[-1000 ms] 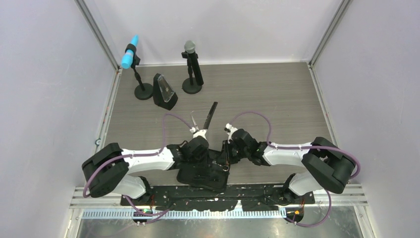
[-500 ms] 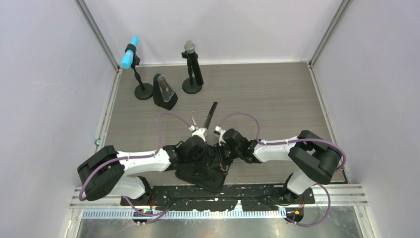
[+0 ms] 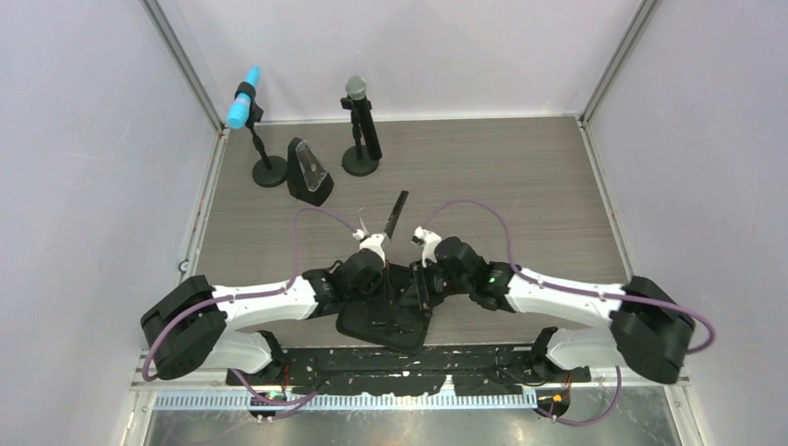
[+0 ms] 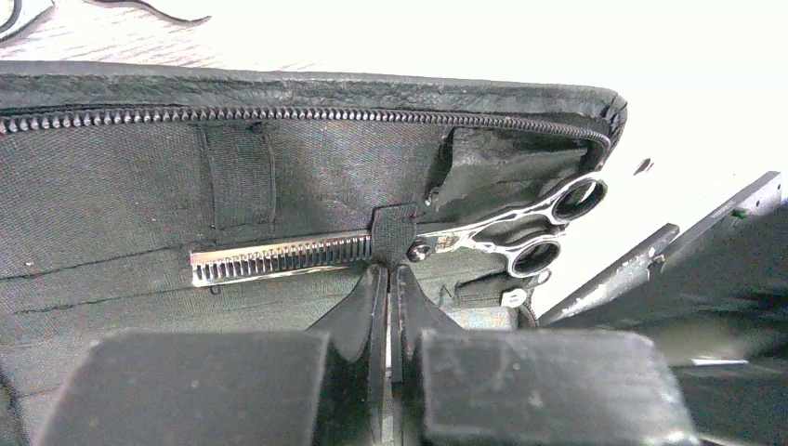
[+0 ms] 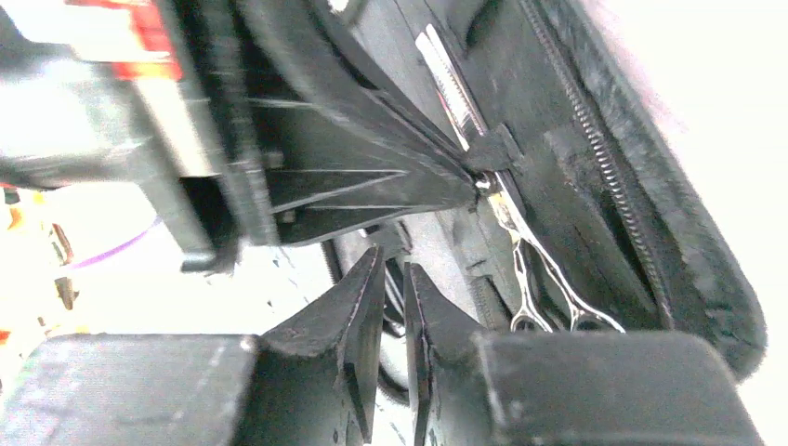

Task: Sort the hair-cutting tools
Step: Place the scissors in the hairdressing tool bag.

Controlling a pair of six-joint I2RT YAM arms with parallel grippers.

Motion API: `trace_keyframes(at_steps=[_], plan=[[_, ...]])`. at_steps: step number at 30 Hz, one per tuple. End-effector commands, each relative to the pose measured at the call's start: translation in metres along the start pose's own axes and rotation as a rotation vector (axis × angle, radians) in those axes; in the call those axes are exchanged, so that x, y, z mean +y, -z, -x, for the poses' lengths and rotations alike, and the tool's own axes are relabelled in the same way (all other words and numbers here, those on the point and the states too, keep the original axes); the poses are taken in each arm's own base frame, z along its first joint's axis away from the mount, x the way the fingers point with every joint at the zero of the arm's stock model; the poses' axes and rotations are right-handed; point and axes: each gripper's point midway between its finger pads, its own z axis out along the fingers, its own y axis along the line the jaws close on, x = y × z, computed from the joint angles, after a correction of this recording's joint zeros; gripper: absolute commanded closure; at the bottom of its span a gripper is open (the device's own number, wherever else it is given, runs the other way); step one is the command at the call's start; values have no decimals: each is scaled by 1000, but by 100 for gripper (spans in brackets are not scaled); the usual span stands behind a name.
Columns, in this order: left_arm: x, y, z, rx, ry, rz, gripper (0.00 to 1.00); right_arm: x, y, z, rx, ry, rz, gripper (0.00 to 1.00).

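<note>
The left pincer (image 4: 387, 279) is closed with nothing in it. Its tips meet the strap (image 4: 394, 243) crossing the toothed scissors (image 4: 297, 258), which lie just ahead inside the open black pouch (image 4: 121, 195). The black comb (image 3: 398, 210) lies farther ahead on the table. The right pincer (image 5: 394, 271) shows a slim, empty gap, and it is slightly open. The scissors' handles lie just ahead to its right.

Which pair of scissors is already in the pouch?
The toothed pair, held under a strap inside the pouch; the other pair lies on the table beside the comb.
</note>
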Motion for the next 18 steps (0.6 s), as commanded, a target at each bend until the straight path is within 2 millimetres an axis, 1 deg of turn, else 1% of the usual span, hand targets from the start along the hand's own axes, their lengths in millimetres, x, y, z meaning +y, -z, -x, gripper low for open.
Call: trace_keyframes(at_steps=[1, 3, 5, 9, 11, 14, 18], plan=[[-20, -1, 25, -75, 10, -52, 100, 0, 28, 36, -139, 97, -77, 76], [-20, -1, 25, -74, 9, -52, 100, -4, 32, 43, -162, 106, -103, 77], [-21, -1, 24, -68, 7, -55, 100, -9, 32, 46, -168, 114, -129, 77], [-23, -1, 24, -65, 1, -61, 100, -25, 25, 48, -161, 113, -208, 78], [-24, -1, 24, -65, -1, -65, 100, -34, 19, 46, -145, 107, -235, 78], [-26, -1, 25, -66, -6, -78, 100, -40, 12, 42, -138, 101, -242, 78], [-31, 0, 25, -66, -17, -98, 100, -36, 2, 38, -120, 99, -192, 78]])
